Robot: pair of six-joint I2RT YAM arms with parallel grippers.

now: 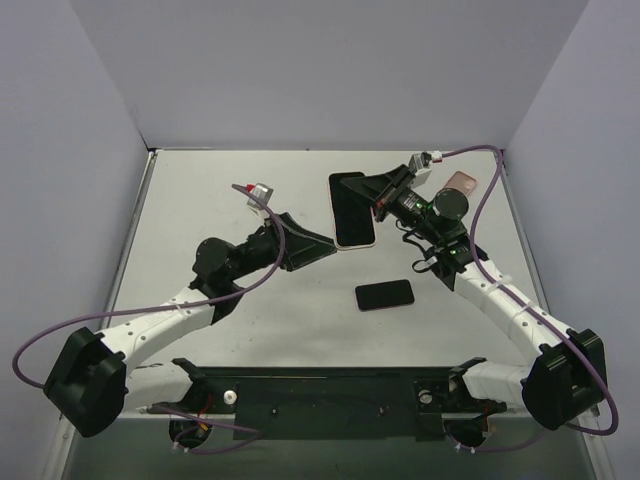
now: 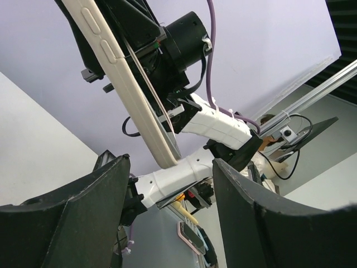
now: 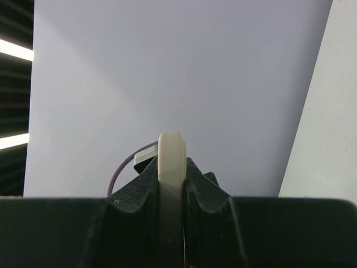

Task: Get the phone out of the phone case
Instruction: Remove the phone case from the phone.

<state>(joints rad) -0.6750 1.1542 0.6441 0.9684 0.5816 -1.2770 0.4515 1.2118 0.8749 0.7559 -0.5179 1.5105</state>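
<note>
The phone in its cream case [image 1: 352, 210] is held up above the table's far middle, its screen facing the top camera. My right gripper [image 1: 377, 200] is shut on its right side; in the right wrist view the cream case edge [image 3: 172, 162] stands clamped between my right gripper [image 3: 172, 184]. My left gripper [image 1: 328, 246] is open at the case's near left corner. In the left wrist view the case's cream side [image 2: 125, 84] runs down to a corner just above my open left gripper [image 2: 170, 212], apart from both fingers.
A bare black phone [image 1: 385, 295] lies flat on the table in front of the right arm. A pinkish object [image 1: 462, 182] lies at the far right behind the right wrist. Grey walls enclose the table on three sides.
</note>
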